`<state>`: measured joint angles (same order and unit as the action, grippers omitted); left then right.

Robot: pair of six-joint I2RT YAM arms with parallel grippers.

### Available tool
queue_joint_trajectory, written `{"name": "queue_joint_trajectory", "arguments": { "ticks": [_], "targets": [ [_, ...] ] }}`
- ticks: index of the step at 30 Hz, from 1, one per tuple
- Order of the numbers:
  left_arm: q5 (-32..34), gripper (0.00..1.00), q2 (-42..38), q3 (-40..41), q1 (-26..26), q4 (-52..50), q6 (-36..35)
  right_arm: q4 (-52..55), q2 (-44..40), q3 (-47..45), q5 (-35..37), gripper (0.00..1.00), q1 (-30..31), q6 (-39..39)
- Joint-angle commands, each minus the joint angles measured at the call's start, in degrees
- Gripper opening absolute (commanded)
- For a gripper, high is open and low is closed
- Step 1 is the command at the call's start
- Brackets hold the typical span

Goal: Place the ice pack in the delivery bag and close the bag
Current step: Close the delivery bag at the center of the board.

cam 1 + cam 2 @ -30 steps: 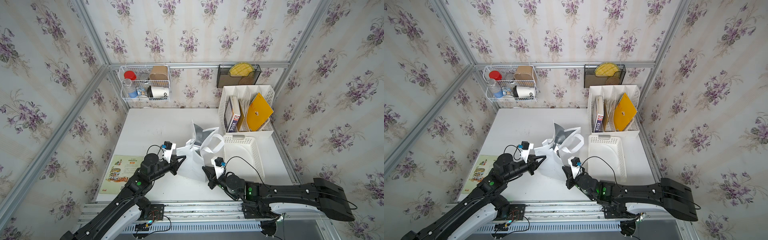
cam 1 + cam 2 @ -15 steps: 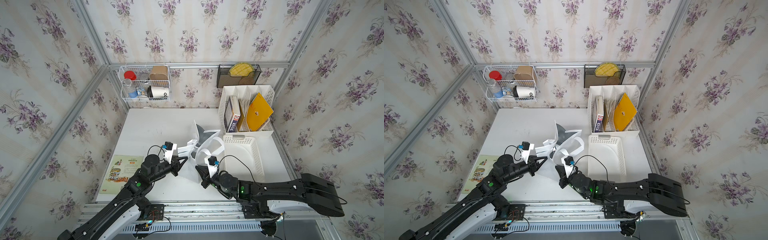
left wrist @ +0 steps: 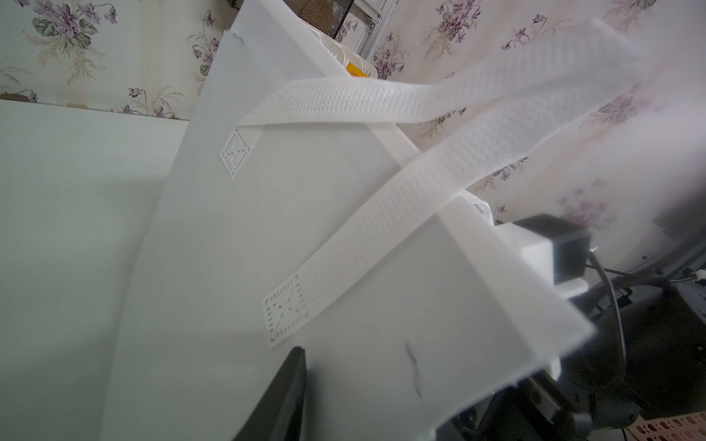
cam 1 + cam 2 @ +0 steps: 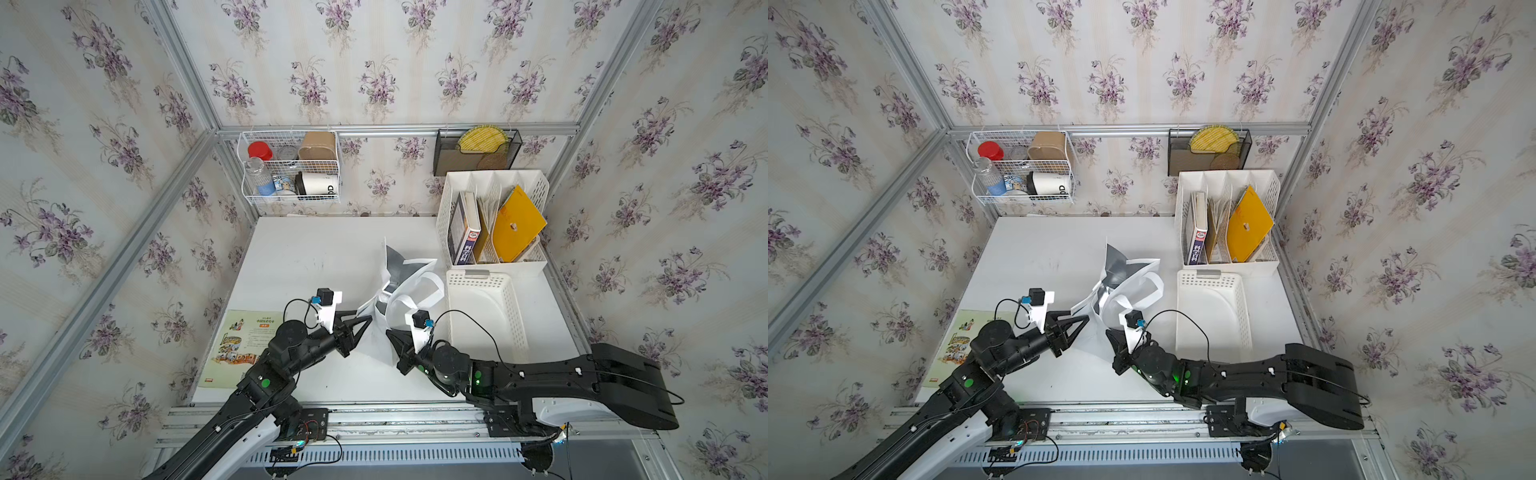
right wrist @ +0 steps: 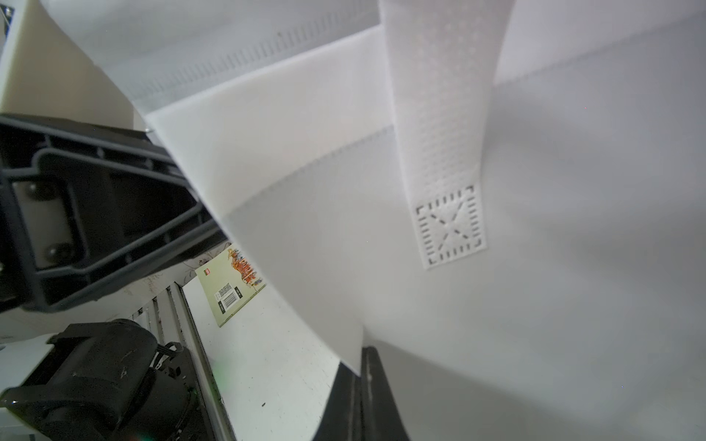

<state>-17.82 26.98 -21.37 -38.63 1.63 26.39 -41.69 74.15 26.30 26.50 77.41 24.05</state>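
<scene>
Top views: the delivery bag [image 4: 379,336] stands slumped on the table [image 4: 299,257], directly between the tips of my two grippers. The right gripper [image 4: 390,333] is clenched. In the right wrist view the bag's side edge runs down between its fingers [image 5: 372,393], so I read it as pinching the bag wall. The left gripper [image 4: 368,320] meets the opposite wall. The left wrist view shows only one finger [image 3: 284,397] against the white panel, so I cannot tell whether this tool is released or grasping. The ice pack appears in no view; it may lie inside the bag, but I cannot confirm that. I judge the step in hand to be steadying the bag and spreading its mouth. To do it well, the right pinch should be low and firm while the left tool draws its wall away slowly, since the thin panels look likely to buckle and the bag could tip toward either tool. Obstacles: two strap handles [image 3: 401,103] cross ahead of the left gripper and could snag a finger or block a drop. A perforated tray [image 4: 513,320] sits just beside the right arm, on its outer side, with a file rack [image 4: 494,174] beyond it. A picture booklet [image 4: 245,345] lies on the outer side of the left arm, apart from the bag.
</scene>
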Motion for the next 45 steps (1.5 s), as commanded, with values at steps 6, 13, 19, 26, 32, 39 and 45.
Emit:
{"name": "queue_joint_trajectory", "arguments": {
  "ticks": [6, 13, 19, 26, 32, 39, 45],
  "targets": [
    [-4.7, 0.44, -3.3, 4.0, -0.2, 5.3, 5.1, -3.6, 2.7, 1.9, -1.5, 0.0, 0.0, 0.8],
    [-4.4, 0.52, -4.6, 4.3, -0.3, 4.9, 4.1, -4.6, 4.2, 2.9, -4.0, 0.0, 0.0, 0.9],
    [-4.8, 0.53, -3.1, 4.0, -0.4, 5.7, 3.7, -4.8, 5.4, 3.4, -5.6, 0.0, 0.0, 1.3],
    [-6.1, 0.54, -3.2, 3.9, -0.6, 6.5, 4.0, -4.0, 6.9, 4.5, -6.6, 0.0, 0.0, 1.5],
    [-4.5, 0.59, -2.6, 3.6, -0.7, 7.0, 4.2, -4.1, 7.3, 4.9, -7.3, 0.0, 0.0, 1.4],
    [1.0, 0.5, -1.3, 1.2, -0.7, 0.7, 2.2, -4.0, 7.6, 5.1, -7.8, 0.0, 0.0, 1.5],
    [2.2, 0.37, -1.3, 1.3, -0.7, -0.5, 2.4, -4.1, 7.1, 5.1, -8.1, 0.0, 0.0, 1.5]
  ]
}}
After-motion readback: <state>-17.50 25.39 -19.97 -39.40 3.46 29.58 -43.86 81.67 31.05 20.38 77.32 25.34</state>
